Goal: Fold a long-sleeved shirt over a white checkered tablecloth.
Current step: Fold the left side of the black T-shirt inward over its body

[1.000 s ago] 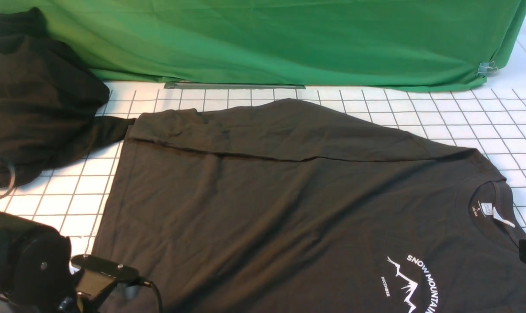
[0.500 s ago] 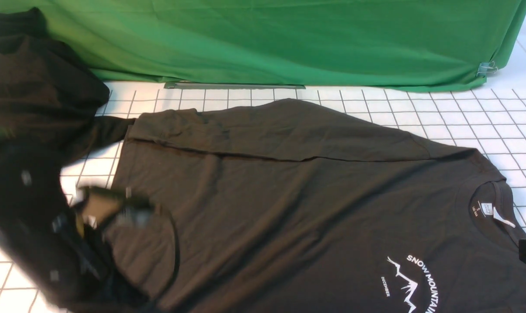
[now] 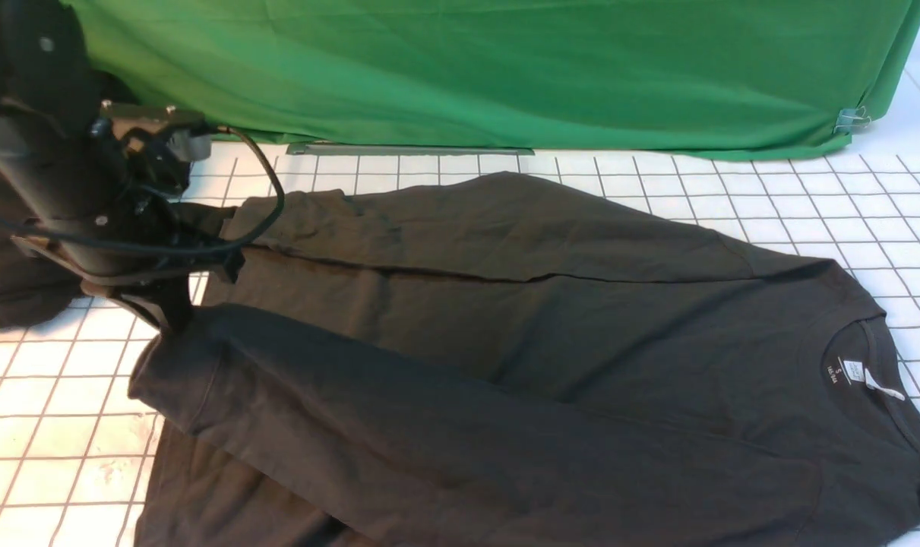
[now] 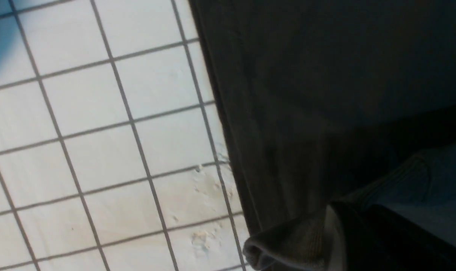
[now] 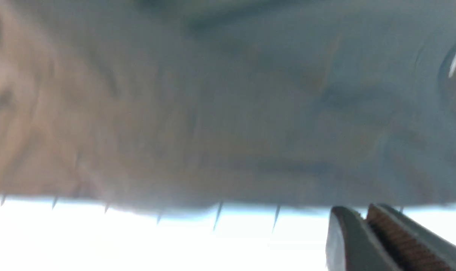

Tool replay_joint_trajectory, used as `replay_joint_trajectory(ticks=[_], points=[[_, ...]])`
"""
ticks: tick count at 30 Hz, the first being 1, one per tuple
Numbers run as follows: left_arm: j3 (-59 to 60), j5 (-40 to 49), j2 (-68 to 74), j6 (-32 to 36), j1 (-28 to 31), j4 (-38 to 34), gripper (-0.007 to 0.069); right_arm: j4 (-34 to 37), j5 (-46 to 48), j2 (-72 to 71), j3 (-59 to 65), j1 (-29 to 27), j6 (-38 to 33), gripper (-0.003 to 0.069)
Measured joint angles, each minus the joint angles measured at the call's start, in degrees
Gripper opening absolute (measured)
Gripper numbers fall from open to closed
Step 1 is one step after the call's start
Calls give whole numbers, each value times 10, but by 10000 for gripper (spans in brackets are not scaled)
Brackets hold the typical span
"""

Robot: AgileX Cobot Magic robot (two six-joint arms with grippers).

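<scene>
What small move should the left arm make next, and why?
Probably lower and open the left gripper: it pinches the cuff of the long-sleeved shirt, whose sleeve already lies across the body, at the shirt's left edge.

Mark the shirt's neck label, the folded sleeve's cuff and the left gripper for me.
neck label (image 3: 855, 371), front view, middle of the white tag.
sleeve cuff (image 3: 175, 376), front view, on the end band.
left gripper (image 3: 167, 319), front view, fingertips pinching the cuff's edge.
</scene>
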Motion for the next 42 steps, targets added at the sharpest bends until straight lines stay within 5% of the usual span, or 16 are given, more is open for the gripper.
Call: replay_joint_trajectory(ticks=[9, 13, 17, 21, 30, 34, 38, 42], points=[[-37, 0, 72, 7, 11, 0, 12, 99, 82, 86, -39, 22, -94, 74], [-37, -31, 79, -1, 11, 23, 12, 108, 33, 160, -12, 86, -106, 120], [-39, -65, 91, -32, 11, 35, 12, 58, -57, 253, -1, 167, -64, 271], [-39, -68, 97, -27, 11, 18, 12, 16, -115, 325, 0, 190, -14, 377], [-40, -73, 102, -21, 11, -3, 12, 4, -203, 466, -1, 194, 1, 413], [-40, -73, 102, -21, 11, -13, 12, 1, -215, 489, -7, 194, 0, 342], [-40, -73, 102, -16, 11, -36, 12, -1, -218, 489, -7, 194, -4, 76], [-40, -63, 102, -5, 11, -55, 12, 5, -187, 469, -6, 194, -4, 20]])
